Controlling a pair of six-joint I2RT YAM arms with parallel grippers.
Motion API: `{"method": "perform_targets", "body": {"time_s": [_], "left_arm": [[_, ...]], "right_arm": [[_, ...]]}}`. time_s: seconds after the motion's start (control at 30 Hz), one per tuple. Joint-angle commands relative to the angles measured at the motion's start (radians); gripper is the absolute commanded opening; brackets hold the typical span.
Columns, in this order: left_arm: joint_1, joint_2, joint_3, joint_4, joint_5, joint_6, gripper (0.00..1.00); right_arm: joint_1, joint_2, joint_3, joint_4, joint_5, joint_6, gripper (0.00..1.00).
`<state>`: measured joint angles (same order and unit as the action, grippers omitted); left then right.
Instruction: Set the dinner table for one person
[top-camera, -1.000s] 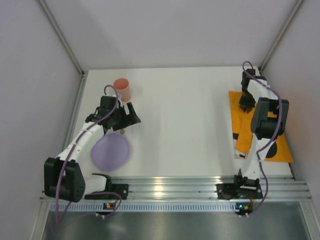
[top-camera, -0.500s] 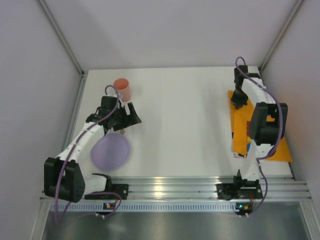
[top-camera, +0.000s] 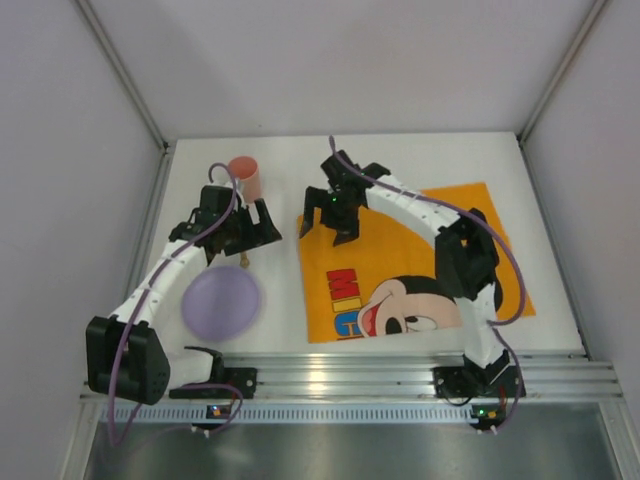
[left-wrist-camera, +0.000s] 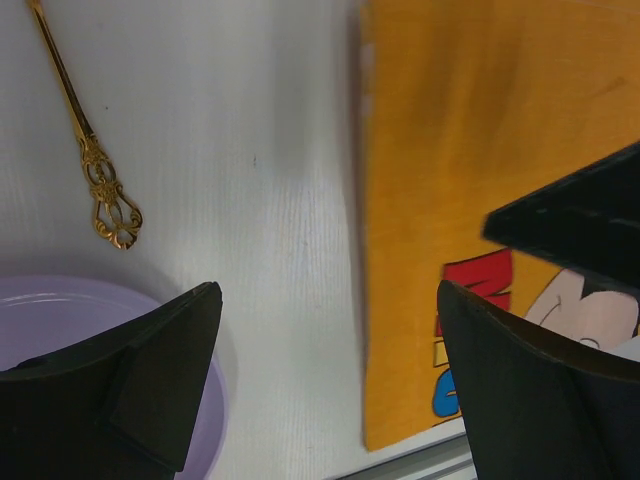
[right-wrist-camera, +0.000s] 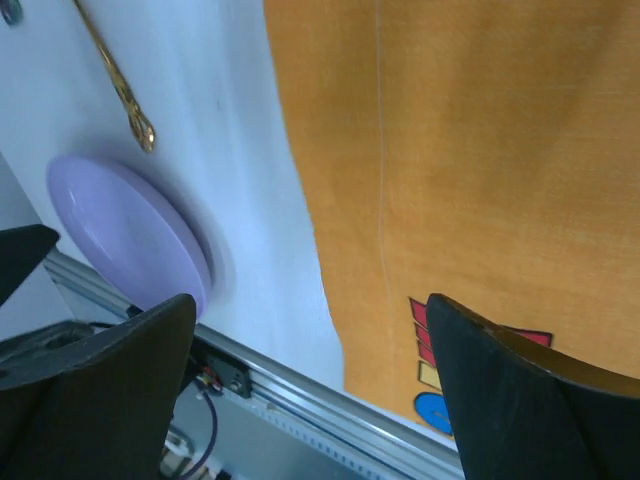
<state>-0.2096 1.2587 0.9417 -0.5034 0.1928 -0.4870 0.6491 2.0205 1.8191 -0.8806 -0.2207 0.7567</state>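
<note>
Placemat (top-camera: 420, 270) is lying flat on the dinner table (top-camera: 420, 160); left gripper (top-camera: 258, 235), right gripper (top-camera: 328, 230) hovering released, empty. Plate (top-camera: 221, 303), cup (top-camera: 245, 178), gold utensil (left-wrist-camera: 108, 200) waiting off it.

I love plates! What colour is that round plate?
The plate is light purple, clearest in the top external view.

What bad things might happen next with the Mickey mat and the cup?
The left tool hangs right beside the pink cup, so a swing might tip it. The right tool hovers close by over a corner of the Mickey Mouse placemat, so the arms might bump. Sliding the purple plate across might ruck the mat's edge.
</note>
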Motion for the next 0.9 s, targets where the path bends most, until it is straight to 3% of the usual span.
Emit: {"method": "perform_targets", "body": {"time_s": [0.0, 0.27, 0.43, 0.57, 0.63, 0.67, 0.77, 0.87], "left_arm": [[-0.004, -0.031, 0.051, -0.049, -0.012, 0.028, 0.94], [-0.005, 0.01, 0.035, -0.047, -0.015, 0.028, 0.95], [-0.007, 0.108, 0.117, -0.011, -0.052, 0.018, 0.95], [-0.005, 0.275, 0.236, -0.021, -0.151, 0.027, 0.95], [-0.002, 0.338, 0.331, -0.038, -0.18, 0.037, 0.95], [-0.001, 0.391, 0.362, -0.059, -0.228, 0.042, 0.95], [0.032, 0.476, 0.44, -0.064, -0.225, 0.071, 0.95], [0.099, 0.524, 0.454, -0.067, -0.21, 0.094, 0.94]], "right_arm": [[0.06, 0.124, 0.068, 0.034, -0.195, 0.07, 1.0], [0.023, -0.061, -0.06, 0.019, -0.124, -0.011, 1.0], [-0.061, -0.236, -0.346, 0.026, -0.006, -0.068, 1.0], [-0.152, -0.359, -0.558, 0.109, 0.041, -0.092, 0.97], [-0.16, -0.373, -0.633, 0.149, 0.058, -0.108, 0.87], [-0.16, -0.373, -0.648, 0.16, 0.057, -0.109, 0.55], [-0.152, -0.371, -0.696, 0.19, 0.034, -0.105, 0.0], [-0.154, -0.397, -0.744, 0.204, 0.04, -0.094, 0.0]]}}
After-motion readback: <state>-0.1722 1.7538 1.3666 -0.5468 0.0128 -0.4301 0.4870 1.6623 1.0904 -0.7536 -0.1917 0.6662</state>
